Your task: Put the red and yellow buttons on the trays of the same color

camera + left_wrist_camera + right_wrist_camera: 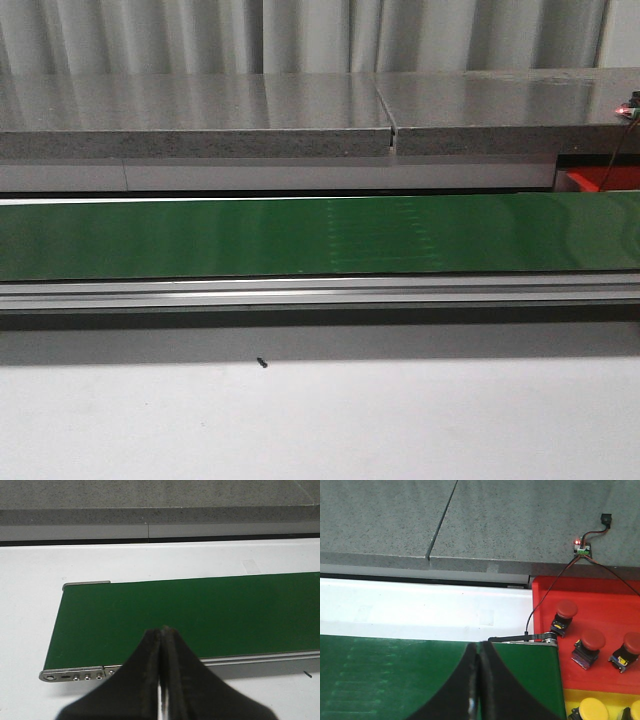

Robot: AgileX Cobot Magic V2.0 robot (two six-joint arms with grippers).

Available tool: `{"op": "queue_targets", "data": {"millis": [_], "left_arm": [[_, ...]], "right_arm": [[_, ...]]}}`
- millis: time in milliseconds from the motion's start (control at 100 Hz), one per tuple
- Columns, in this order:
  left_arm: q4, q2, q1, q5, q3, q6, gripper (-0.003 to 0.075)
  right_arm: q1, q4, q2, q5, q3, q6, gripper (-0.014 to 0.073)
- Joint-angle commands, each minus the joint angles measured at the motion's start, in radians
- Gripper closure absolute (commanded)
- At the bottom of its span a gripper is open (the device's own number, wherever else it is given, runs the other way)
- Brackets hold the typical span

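Across the middle of the front view, green conveyor belt (300, 236), bare of any button along its visible length, flanked behind by a grey stone counter (200, 115) and in front by a white table (320, 420). Beyond the belt's right end, red tray (600, 605), carrying three red buttons (566, 610) (592, 641) (632, 644) already on matching colour. Just beside the red tray, on the side away from the counter, yellow tray (575, 697), holding two yellow buttons (592, 710) (636, 711), both cut off by the picture's edge. Above the belt's right end, right gripper (479, 680), jaws pressed together, empty. Above the belt's left end, left gripper (162, 675), likewise closed flat and empty. On the counter edge behind the red tray, small circuit board (582, 549) with a lit red lamp, trailing a thin cable (547, 595) down to the belt's end roller.

Apparently waiting for the next button, or finished; cannot tell which. Chief risk from here: jaws closed when a button arrives on the belt, so a late opening could knock it aside or miss it altogether. Second risk: cable near the red tray's corner, liable to snag the right gripper on a drop.
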Motion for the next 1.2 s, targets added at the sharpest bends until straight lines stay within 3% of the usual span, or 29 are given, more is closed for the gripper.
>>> {"op": "queue_targets", "data": {"millis": [0,290,630,890,1190], "left_arm": [[-0.019,0.002,-0.006,-0.077,-0.027,0.001,0.0741],[-0.019,0.002,-0.006,-0.077,-0.027,0.001,0.0741],[-0.019,0.002,-0.006,-0.077,-0.027,0.001,0.0741],[-0.019,0.002,-0.006,-0.077,-0.027,0.001,0.0741],[-0.019,0.002,-0.006,-0.077,-0.027,0.001,0.0741]], "right_arm": [[-0.001,0.008,-0.058,-0.081,0.013,-0.012,0.0659],[-0.001,0.01,-0.233,-0.147,0.186,-0.012,0.0659],[-0.026,-0.061,-0.493,-0.551,0.572,0.001,0.0659],[-0.072,-0.159,-0.665,-0.591,0.793,0.113,0.0659],[-0.072,-0.169,-0.841,-0.69,0.968,0.114,0.0659]]}}
